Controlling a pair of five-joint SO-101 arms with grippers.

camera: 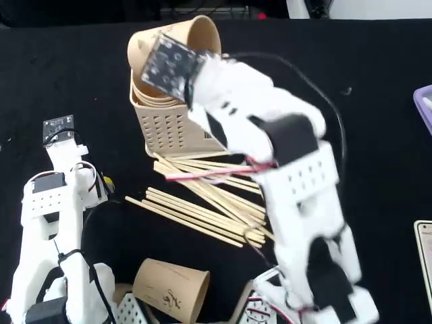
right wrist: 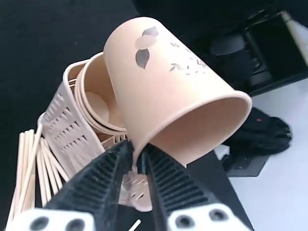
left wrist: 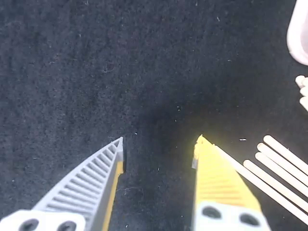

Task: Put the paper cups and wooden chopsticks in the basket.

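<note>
Right pincer (right wrist: 137, 150): you have it clamped on the rim of a paper cup (right wrist: 178, 91), fingers pressed together with the cup wall between them. Cup tilted, mouth facing away from the basket (right wrist: 62, 120).

High view: held cup sits upper centre-left of frame, over the basket mouth. Cannot tell whether it touches what is inside.

Basket: pale, perforated walls, standing on the black table (camera: 67, 61) just below the held cup. It holds nested cups (right wrist: 96, 106), one inside another.

Chopsticks (camera: 202, 202): loose pile on the table, centre of the high frame, directly under the basket. Most run diagonally toward the lower right; the upper ones lie against the basket's foot.

Second cup (camera: 172, 287): on its side, lower centre of the high frame, between the two arm bases, well apart from the basket.

Left pincer (left wrist: 159, 139): your fingers stand apart, nothing between them, above bare table. In the high view this arm is at the left edge, well away from the basket; chopstick ends lie near its yellow finger.
</note>
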